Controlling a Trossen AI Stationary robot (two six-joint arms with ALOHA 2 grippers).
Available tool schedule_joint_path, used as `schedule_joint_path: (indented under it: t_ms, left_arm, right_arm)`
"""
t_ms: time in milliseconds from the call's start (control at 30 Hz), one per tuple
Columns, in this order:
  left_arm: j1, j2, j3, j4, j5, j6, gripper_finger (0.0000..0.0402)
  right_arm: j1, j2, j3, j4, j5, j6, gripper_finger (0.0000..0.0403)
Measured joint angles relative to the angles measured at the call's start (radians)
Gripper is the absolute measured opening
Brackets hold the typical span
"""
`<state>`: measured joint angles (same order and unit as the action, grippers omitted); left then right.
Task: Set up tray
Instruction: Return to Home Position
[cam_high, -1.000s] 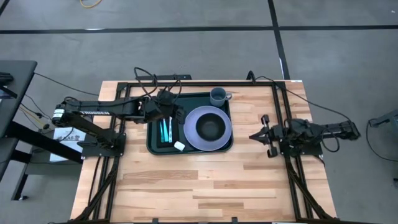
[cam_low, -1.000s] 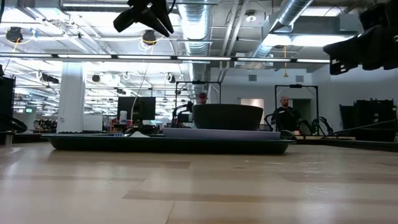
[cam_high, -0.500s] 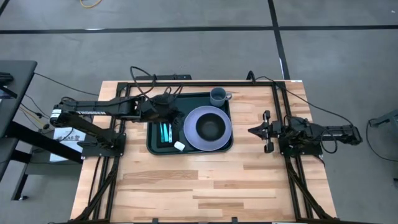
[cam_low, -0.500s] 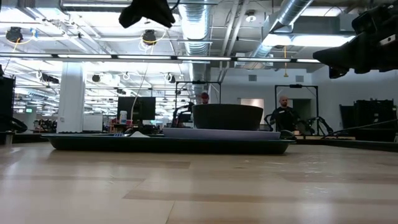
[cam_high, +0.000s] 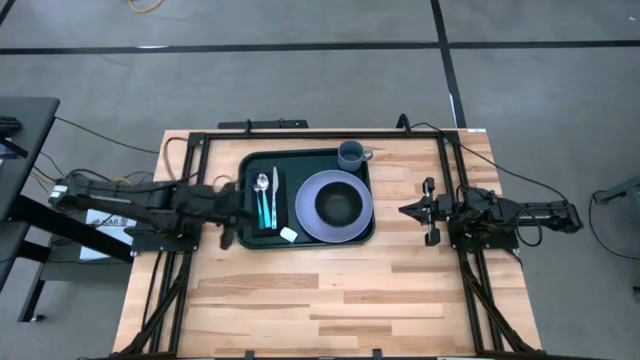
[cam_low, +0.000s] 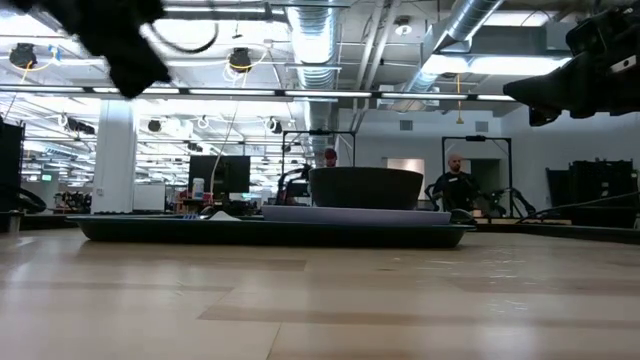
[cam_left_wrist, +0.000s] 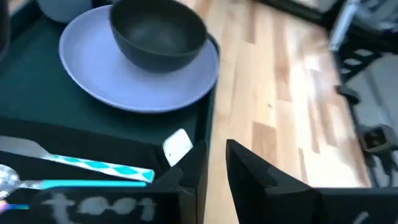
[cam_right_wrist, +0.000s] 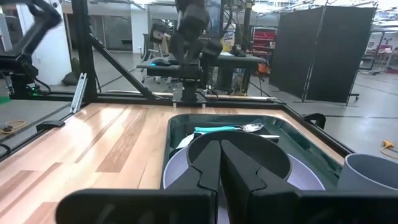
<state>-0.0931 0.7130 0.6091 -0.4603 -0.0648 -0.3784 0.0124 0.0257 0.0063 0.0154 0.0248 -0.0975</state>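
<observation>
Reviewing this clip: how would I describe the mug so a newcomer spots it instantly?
On the wooden table sits a dark green tray, its right half filled by a lilac plate holding a dark bowl. Seen from above, the mug stands in the tray's top right corner, just beyond the plate. It is the only blue-grey, handled cup there.

On the tray (cam_high: 300, 160), cutlery (cam_high: 265, 197) lay left, the bowl (cam_high: 338, 205) on the plate (cam_high: 306, 212) right, the cup (cam_high: 350, 155) upper right.
</observation>
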Motion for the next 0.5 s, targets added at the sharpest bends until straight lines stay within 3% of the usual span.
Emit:
schedule_joint_path:
  t_ms: [167, 400, 500]
  left_arm:
    - [0.001, -0.294, -0.209, 0.094, 0.057, 0.032, 0.0045]
    - [0.001, -0.65, -0.378, 0.141, 0.057, 0.12, 0.0045]
    - [0.001, -0.712, -0.444, 0.228, 0.061, 0.135, 0.0045]
  right_arm:
    - [0.0, 0.0, 0.0, 0.0, 0.0, 0.0, 0.0005]
    - [0.0, 0.0, 0.0, 0.0, 0.0, 0.0, 0.0005]
    - [0.0, 0.0, -0.001, 0.0, 0.0, 0.001, 0.0005]
